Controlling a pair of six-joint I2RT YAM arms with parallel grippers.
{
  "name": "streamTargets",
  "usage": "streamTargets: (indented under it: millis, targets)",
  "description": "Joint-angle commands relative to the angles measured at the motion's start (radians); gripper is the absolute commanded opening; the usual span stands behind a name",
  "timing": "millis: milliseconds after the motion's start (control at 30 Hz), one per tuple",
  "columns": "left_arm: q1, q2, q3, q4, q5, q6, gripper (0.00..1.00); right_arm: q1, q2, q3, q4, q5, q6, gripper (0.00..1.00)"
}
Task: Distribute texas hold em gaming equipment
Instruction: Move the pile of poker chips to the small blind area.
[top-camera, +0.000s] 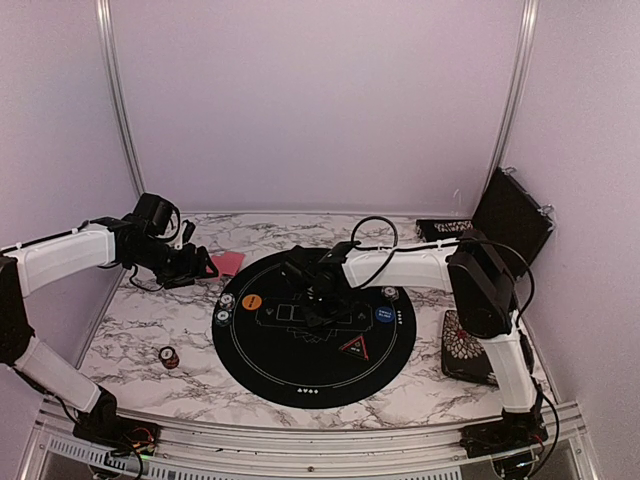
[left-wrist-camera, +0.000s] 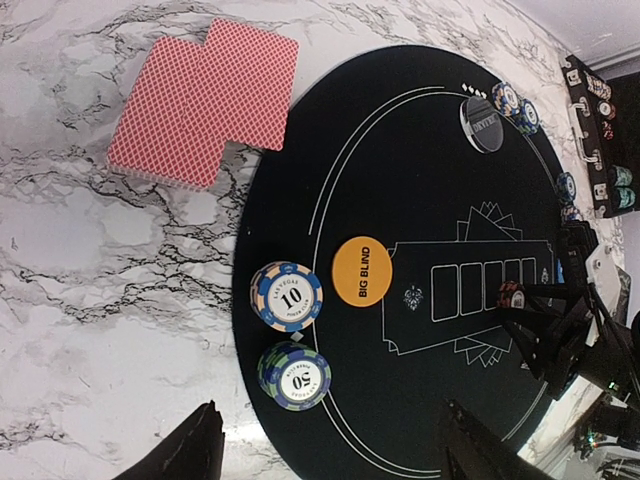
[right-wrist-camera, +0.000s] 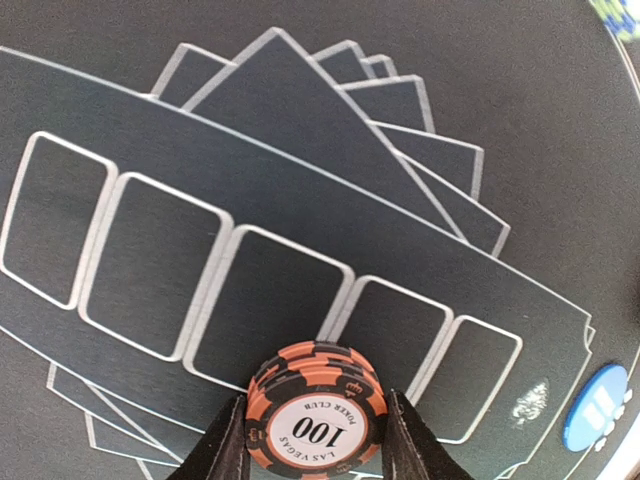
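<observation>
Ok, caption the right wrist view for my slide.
Right tool grips an orange 100 chip stack over card outlines on the mat.

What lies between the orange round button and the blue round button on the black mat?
The right gripper, jaws holding an orange-and-black striped chip stack, over the white card outlines; the top external view shows this.

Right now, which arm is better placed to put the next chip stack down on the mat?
Right. The right fingers grip the orange 100 chip stack above the mat's printed card boxes. The left fingers are open and empty, over the mat's edge near the 10 chips.
</observation>
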Motion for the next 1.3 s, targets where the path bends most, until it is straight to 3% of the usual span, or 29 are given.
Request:
streamTargets:
  millis: [0,1267]
  targets:
    - [0.006,0.018,-0.011,0.016,0.012,0.012,0.75,-0.036,0.003,-0.077,-0.076,0.045,0.02,0.28]
    - [0.006,0.049,-0.026,0.038,0.036,0.012,0.74,-0.081,-0.239,-0.444,-0.03,0.041,0.132,0.28]
